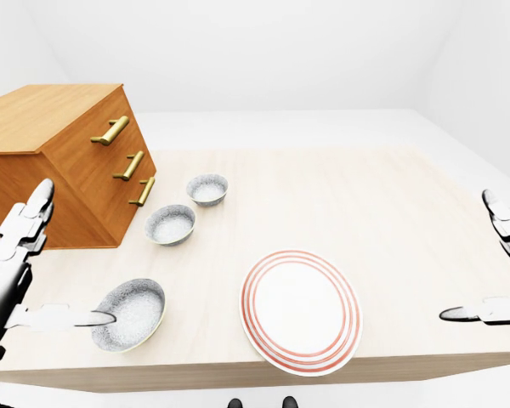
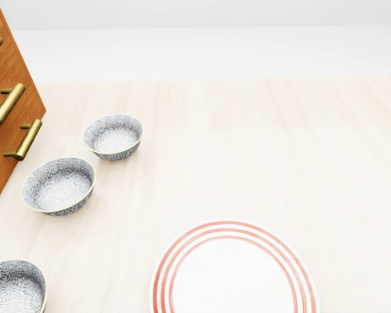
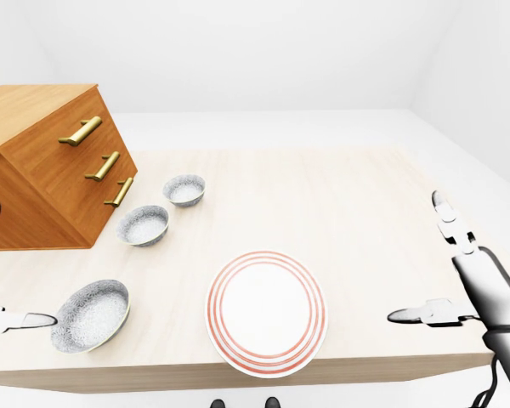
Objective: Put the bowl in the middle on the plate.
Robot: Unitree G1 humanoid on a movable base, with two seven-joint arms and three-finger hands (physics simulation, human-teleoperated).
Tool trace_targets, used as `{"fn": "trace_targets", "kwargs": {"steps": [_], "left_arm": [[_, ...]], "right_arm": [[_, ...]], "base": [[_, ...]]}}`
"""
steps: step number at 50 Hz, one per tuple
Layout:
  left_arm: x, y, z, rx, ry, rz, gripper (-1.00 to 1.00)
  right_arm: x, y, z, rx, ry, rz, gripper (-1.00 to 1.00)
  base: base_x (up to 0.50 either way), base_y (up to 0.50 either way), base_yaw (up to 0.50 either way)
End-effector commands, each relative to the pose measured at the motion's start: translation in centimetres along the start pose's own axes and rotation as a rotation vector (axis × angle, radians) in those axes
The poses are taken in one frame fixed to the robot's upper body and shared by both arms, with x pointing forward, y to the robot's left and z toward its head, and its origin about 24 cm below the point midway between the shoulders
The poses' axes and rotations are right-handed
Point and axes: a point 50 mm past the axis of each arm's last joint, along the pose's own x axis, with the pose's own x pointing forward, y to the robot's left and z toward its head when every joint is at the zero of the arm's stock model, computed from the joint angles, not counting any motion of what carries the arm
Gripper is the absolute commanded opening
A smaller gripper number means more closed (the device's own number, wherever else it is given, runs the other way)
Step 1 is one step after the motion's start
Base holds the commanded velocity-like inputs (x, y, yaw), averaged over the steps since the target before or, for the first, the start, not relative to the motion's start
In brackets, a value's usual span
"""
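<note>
Here the middle bowl [image 2: 58,186] sits upright on the table [image 2: 247,150], between a far bowl [image 2: 113,136] and a near bowl [image 2: 13,287], up-left of the plate [image 2: 233,270]. Only the eye views catch the left hand [image 1: 13,272] and right hand [image 3: 484,289], both spread wide and empty, near the table's side edges.

**Head view:** aimed steeply down at the table [image 2: 260,143], close in. The frame cuts the plate [image 2: 234,277] at the bottom edge, the chest [image 2: 3,98] at the left edge and the nearest bowl [image 2: 12,287] at the bottom-left corner.

**Left-eye and right-eye views:** set farther off and tilted less steeply. They take in the whole tabletop, its near edge and the walls [image 1: 238,51] beyond.

**Offset:** the pair is shifted sideways. The plate lies right of centre in the left-eye view and at centre in the right-eye view.

**Shared by all three views:** plate, chest and nearest bowl.
</note>
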Motion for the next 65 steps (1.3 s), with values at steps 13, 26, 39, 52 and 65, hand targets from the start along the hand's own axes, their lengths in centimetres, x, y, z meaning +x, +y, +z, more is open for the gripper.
{"fn": "trace_targets", "kwargs": {"steps": [13,26,39,52,65], "left_arm": [[-0.4,0.5,-1.0,0.0,0.056,0.023,1.0],[-0.3,-0.1,-1.4,-0.022,0.069,0.004,1.0],[-0.3,-0.1,-1.4,-0.022,0.069,0.003,1.0],[7.8,-5.9,1.5,0.264,-0.01,-0.198,1.0],[9.6,-7.3,2.5,0.383,-0.073,-0.215,1.0]], "right_arm": [[-0.8,-1.9,0.3,-0.056,0.014,-0.084,1.0],[-0.9,-0.5,-0.6,-0.003,0.045,-0.044,1.0],[-0.9,-0.5,-0.6,-0.003,0.044,-0.042,1.0],[-1.3,0.6,-1.4,-0.004,0.102,-0.012,1.0],[-1.2,0.6,-1.5,-0.002,0.108,-0.015,1.0]], "base": [[0.0,0.0,0.0],[0.0,0.0,0.0],[0.0,0.0,0.0],[0.0,0.0,0.0],[0.0,0.0,0.0]]}}
